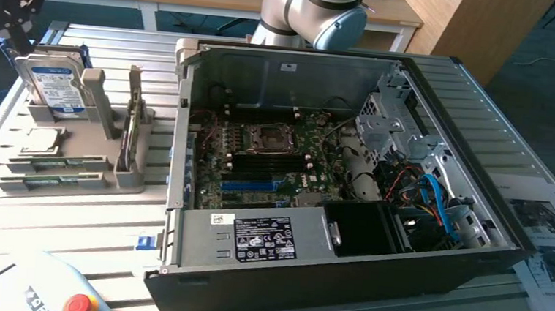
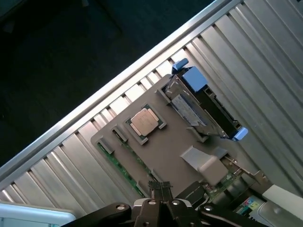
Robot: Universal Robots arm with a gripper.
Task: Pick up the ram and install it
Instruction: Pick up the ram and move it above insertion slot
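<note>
Overhead, empty fingers (image 2: 155,190) tight together above the grey holder (image 2: 165,151) with the ram (image 1: 52,162).

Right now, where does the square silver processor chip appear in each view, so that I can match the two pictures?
Exterior view: the processor chip lies flat on the gray holder at the exterior view's left, just in front of the upright hard drive.
Wrist view: the processor chip sits in a square recess of the gray holder, next to the hard drive.
Shared landmark: the hard drive.
</note>
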